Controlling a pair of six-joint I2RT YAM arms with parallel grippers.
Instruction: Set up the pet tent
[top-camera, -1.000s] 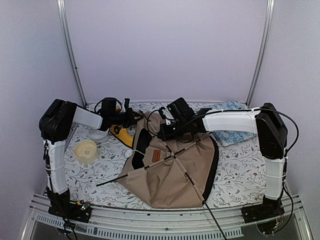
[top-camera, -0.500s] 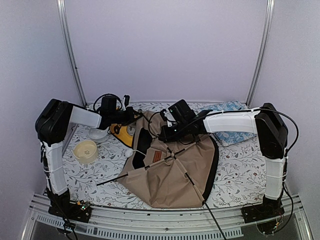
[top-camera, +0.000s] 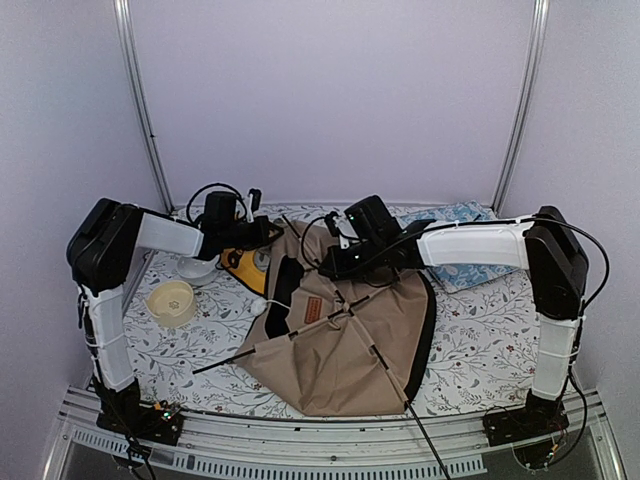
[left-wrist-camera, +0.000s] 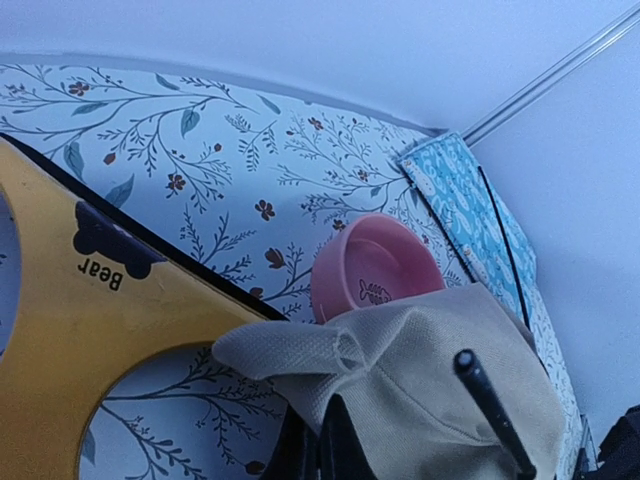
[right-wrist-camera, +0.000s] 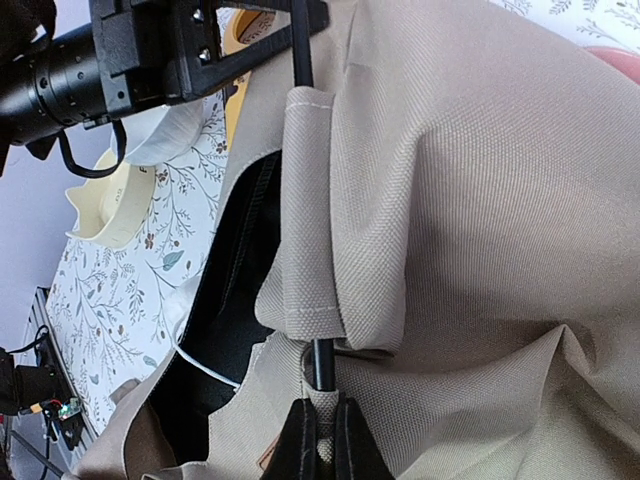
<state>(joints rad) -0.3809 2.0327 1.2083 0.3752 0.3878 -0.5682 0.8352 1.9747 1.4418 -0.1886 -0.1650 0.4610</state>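
Right wrist: R tool (right-wrist-camera: 318, 440) grips tent pole (right-wrist-camera: 321, 362).

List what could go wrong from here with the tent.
1. Only the right gripper pinches one thin pole; it could slip free or bend.
2. The pink bowl sits just beyond the tent; swinging its fabric might knock it.
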